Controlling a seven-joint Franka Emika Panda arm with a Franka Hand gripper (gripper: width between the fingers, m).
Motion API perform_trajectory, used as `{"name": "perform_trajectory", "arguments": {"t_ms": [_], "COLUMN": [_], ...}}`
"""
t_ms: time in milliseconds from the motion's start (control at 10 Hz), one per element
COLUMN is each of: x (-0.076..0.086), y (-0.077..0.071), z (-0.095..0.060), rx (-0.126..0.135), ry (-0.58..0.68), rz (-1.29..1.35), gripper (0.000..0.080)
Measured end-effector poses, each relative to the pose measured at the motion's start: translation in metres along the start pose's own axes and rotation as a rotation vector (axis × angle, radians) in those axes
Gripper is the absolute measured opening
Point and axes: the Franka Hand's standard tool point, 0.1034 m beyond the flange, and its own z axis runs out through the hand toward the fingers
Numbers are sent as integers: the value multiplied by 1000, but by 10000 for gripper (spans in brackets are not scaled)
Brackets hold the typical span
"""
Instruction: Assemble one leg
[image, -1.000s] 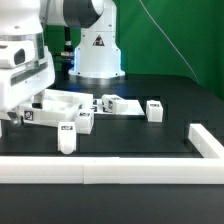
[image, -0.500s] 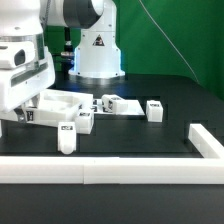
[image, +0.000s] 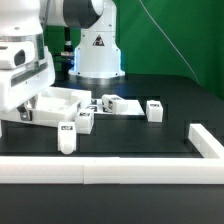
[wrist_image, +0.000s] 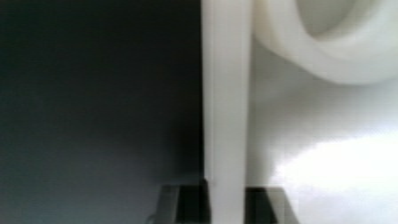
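Observation:
My gripper (image: 20, 112) at the exterior view's left is shut on the edge of the large white tray-like part (image: 57, 104), which it holds just above the black table. In the wrist view the part's thin white wall (wrist_image: 226, 100) runs between my two dark fingers (wrist_image: 180, 205), and a round recess (wrist_image: 329, 40) shows beside it. Several legs stand or lie loose on the table: one upright nearest the front (image: 67, 138), one beside the tray part (image: 85, 121), one lying behind it (image: 112, 104), and one farther to the right (image: 155, 110).
A low white wall (image: 100, 171) runs along the table's front, and a second one (image: 205, 141) angles back on the exterior view's right. The robot's base (image: 98, 55) stands behind the parts.
My gripper has closed on the tray-like part; the marker tag seen on its near corner earlier is now hidden. The legs have not moved.

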Motion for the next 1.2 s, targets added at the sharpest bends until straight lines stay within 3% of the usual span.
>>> {"name": "perform_trajectory", "arguments": {"t_ms": [100, 200, 300, 400, 500, 700, 900, 1000, 1200], "x": [1, 8, 14, 25, 48, 111, 168, 190, 193], "y": [0, 7, 14, 17, 21, 28, 51, 62, 66], "z": [-13, -40, -66, -80, -89, -89, -82, -74, -68], "rx": [9, -11, -58, -91, -129, -140, -162, -164, -160], "ry": [1, -6, -13, -13, -10, -4, 35, 43, 42], "rz": [23, 67, 91, 192, 292, 528, 711, 729, 720], "gripper": [46, 46, 46, 46, 46, 46, 46, 46, 46]}}
